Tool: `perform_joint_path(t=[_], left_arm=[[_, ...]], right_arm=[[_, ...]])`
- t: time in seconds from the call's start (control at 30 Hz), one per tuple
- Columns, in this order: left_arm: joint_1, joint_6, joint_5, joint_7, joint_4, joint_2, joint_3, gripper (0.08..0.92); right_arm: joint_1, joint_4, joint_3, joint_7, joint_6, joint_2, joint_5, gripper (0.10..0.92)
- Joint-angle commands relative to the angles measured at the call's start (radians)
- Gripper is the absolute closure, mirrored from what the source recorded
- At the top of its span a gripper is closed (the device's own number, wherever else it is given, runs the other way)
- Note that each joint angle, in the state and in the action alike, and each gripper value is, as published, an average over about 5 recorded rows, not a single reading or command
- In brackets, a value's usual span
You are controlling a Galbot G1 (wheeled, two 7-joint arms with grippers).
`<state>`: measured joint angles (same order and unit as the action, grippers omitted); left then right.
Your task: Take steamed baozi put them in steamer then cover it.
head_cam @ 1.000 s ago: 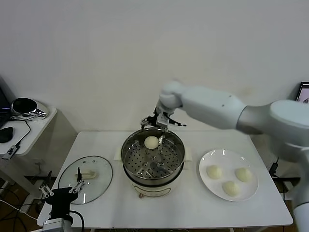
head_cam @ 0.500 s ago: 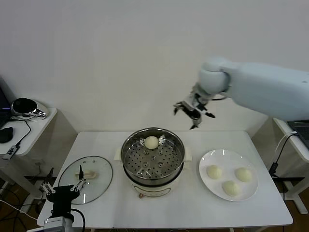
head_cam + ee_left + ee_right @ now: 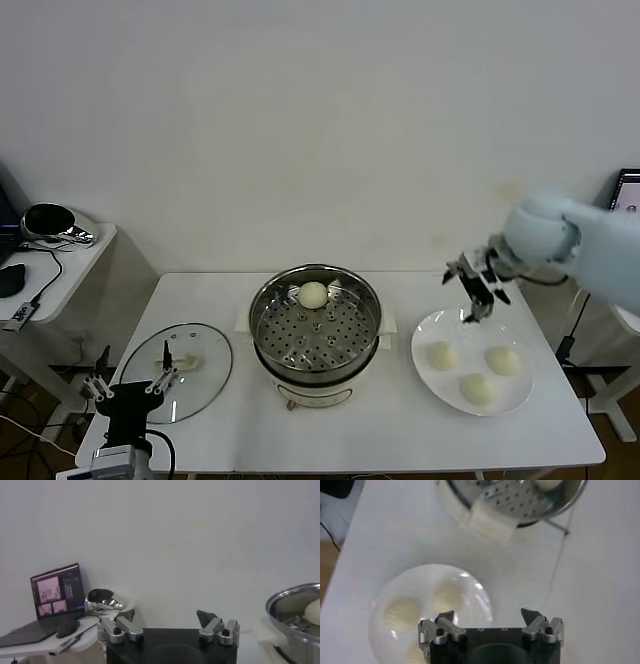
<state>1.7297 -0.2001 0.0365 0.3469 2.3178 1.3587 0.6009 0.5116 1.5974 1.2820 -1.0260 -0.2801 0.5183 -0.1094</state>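
Observation:
The steamer point(image 3: 315, 335) stands mid-table with one baozi point(image 3: 314, 294) on its perforated tray, near the far rim. Three more baozi point(image 3: 443, 354) point(image 3: 503, 360) point(image 3: 478, 389) lie on a white plate point(image 3: 470, 328) to the right. My right gripper point(image 3: 480, 295) hangs open and empty above the plate's far edge; its wrist view shows the plate point(image 3: 470, 587), all three of its baozi point(image 3: 447, 596) point(image 3: 400, 614) and the steamer point(image 3: 520, 502). The glass cover point(image 3: 205, 345) lies flat at the front left. My left gripper point(image 3: 130, 378) waits open beside it.
A side table point(image 3: 60, 262) with a shiny helmet-like object point(image 3: 50, 220) stands at the far left; the left wrist view also shows a laptop point(image 3: 55, 587) there. A power cord point(image 3: 560, 555) runs behind the steamer.
My right arm has swung from the steamer's far rim out to the right and down over the plate, empty. The baozi stays in the steamer. The left arm has not moved.

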Motion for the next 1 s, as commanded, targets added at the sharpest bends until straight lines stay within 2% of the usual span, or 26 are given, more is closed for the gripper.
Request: perform_joint_path(t=[0.03,0.53,1.0], left_arm=[[0.0,-0.001,0.001,0.0,-0.002,0.001,0.006,0.177],[-0.004,-0.006,0.006,0.001,-0.008,0.006,0.003,0.177],[-0.005,-0.004,0.007,0.001,-0.01,0.01,0.001,0.177]], right_arm=[[-0.427,-0.085,-0.291,0.016,-0.033,-0.064,0.127,0.203],[-0.549,-0.248,-0.391,0.077,-0.011,0.099,0.173,0.203],[-0.538,-0.301,-0.381,0.086,-0.015,0.204,0.181,0.203]])
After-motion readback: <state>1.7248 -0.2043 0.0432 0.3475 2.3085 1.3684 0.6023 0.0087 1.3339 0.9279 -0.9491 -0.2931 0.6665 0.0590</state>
